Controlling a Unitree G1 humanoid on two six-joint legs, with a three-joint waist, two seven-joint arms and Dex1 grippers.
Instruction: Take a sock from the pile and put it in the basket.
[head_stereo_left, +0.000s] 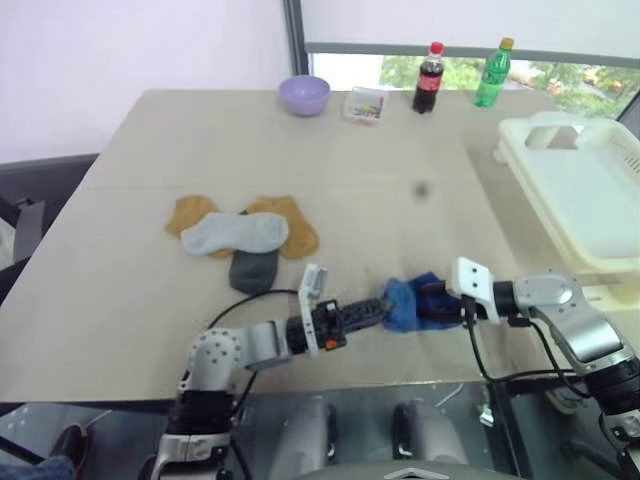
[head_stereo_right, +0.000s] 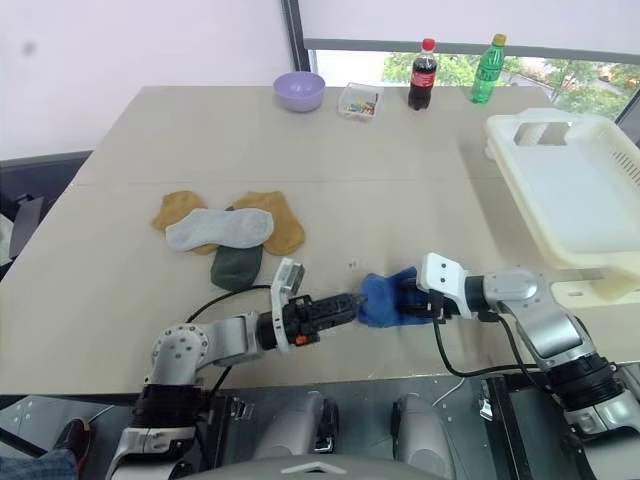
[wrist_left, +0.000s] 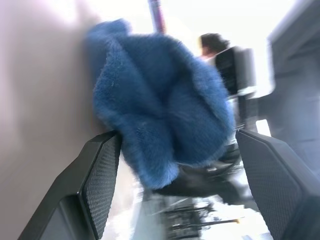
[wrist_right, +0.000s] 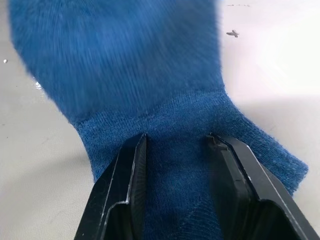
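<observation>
Left pincer (wrist_left: 175, 165) gapes wide, pointing rightward; right pincer (wrist_right: 175, 150) is clamped, pointing left.

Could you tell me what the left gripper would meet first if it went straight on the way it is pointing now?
Most likely the blue sock: the left gripper points across at it, fingers open on either side of the sock's free end. The right gripper, just beyond, is shut on the sock's other end. Whether the fingers already touch it is unclear.

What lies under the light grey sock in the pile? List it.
Under the light grey sock lie two mustard-orange socks, one showing at each end, and a dark grey sock poking out from its near edge. Whatever else it covers cannot be seen.
</observation>
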